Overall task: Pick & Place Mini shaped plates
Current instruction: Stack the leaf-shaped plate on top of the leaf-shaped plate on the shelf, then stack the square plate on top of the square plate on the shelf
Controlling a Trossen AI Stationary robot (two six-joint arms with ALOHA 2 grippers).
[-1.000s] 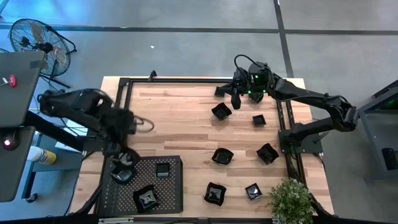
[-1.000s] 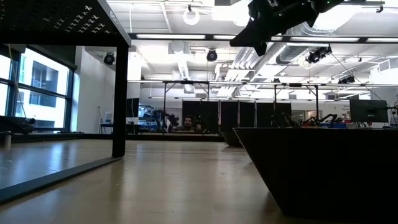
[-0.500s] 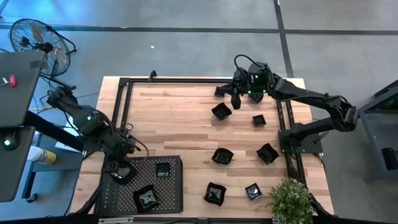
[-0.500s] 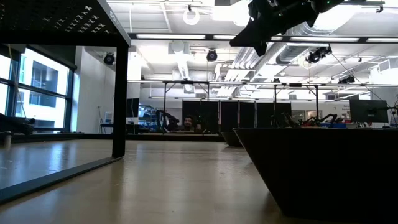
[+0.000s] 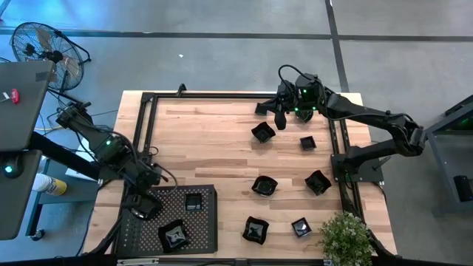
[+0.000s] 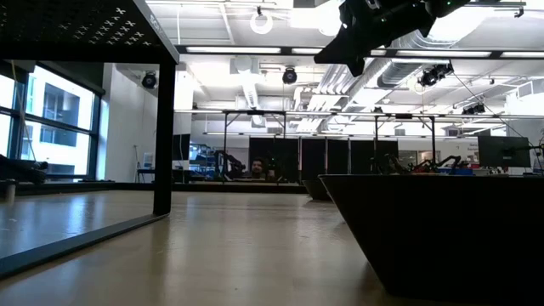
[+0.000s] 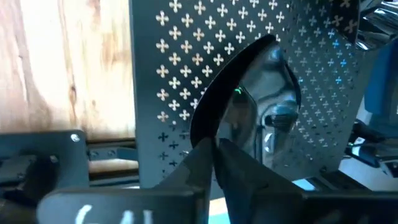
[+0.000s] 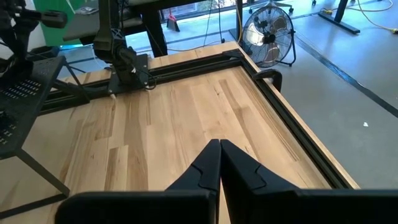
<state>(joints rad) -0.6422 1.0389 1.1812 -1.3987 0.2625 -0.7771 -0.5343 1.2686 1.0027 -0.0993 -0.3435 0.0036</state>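
The left gripper (image 7: 214, 144) hangs over the left end of the perforated tray (image 5: 203, 225), its fingertips meeting at the near rim of a round plate (image 7: 249, 112); whether they pinch that rim or merely touch it cannot be told. In the left wrist view the plate lies tilted on the tray, its glossy hollow facing the camera and its rim running diagonally. The high view shows what that view misses or cuts off: two more plates on the tray, a square one (image 5: 194, 202) and an angular one (image 5: 174, 235), and about eight others scattered over the table's (image 5: 214, 140) right half. The right gripper (image 8: 219, 147) hovers above the table's far right part, fingers pressed together, holding nothing. No writing is legible anywhere.
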